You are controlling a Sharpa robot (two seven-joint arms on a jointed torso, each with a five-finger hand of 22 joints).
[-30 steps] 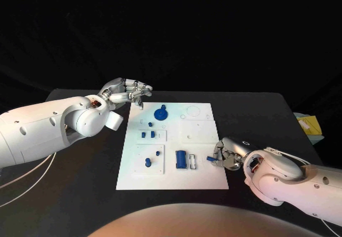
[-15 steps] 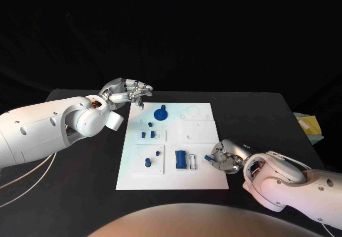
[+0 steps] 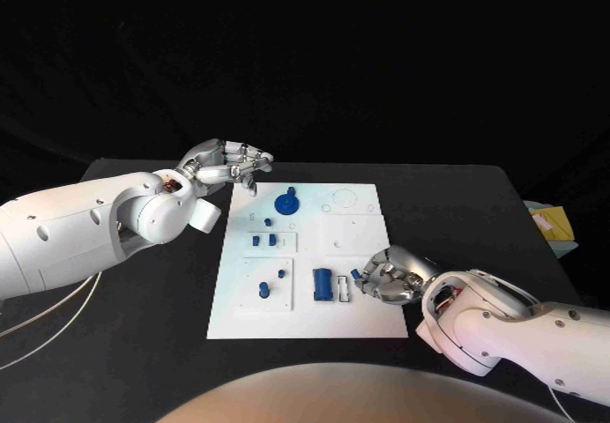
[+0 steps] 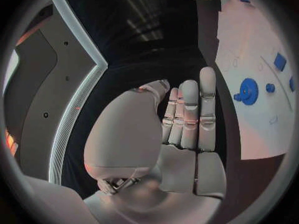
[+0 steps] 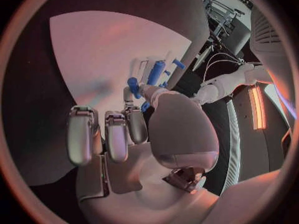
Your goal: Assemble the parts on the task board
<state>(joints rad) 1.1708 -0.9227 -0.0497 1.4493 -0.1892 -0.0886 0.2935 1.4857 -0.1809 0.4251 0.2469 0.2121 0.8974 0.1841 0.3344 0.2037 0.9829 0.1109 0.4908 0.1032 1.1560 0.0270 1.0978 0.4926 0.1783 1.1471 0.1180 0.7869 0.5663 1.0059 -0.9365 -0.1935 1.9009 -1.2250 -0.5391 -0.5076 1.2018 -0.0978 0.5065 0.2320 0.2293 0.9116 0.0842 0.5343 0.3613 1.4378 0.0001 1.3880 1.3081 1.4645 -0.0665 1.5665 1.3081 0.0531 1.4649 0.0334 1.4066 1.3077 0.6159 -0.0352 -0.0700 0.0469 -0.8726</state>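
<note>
Your right hand (image 3: 397,275) sits over the near right part of the task board (image 3: 362,317), fingers curled, pinching a small blue part (image 3: 357,274) at the fingertips; the right wrist view shows that blue part (image 5: 133,86) held between thumb and finger just above the white plate (image 5: 99,59). It hangs just right of the blue cylinder (image 3: 323,284), which lies in its recess beside a narrow slot (image 3: 343,288) on the near middle of the board.

Your left hand (image 3: 229,165) hovers off the far left corner of the board, fingers loosely bent and apart, holding nothing; the left wrist view shows the fingers (image 4: 190,114) straight side by side with the palm bare, the board's edge beside them.

On the board: a blue gear (image 3: 288,204) in the far left area, two small blue blocks (image 3: 264,239) in the left middle panel, two small blue pegs (image 3: 266,288) in the near left panel. The far right area shows circular outlines; you can't tell more from here.

Board edges: the left edge and the near edge have open black table (image 3: 127,352) alongside. The right edge is crowded by your right arm (image 3: 509,330). The left arm (image 3: 89,229) crosses the far left table.

A yellowish object (image 3: 552,223) lies at the table's far right edge, well apart from the board. Thin cables (image 3: 51,317) trail over the near left table. The surroundings are dark.
</note>
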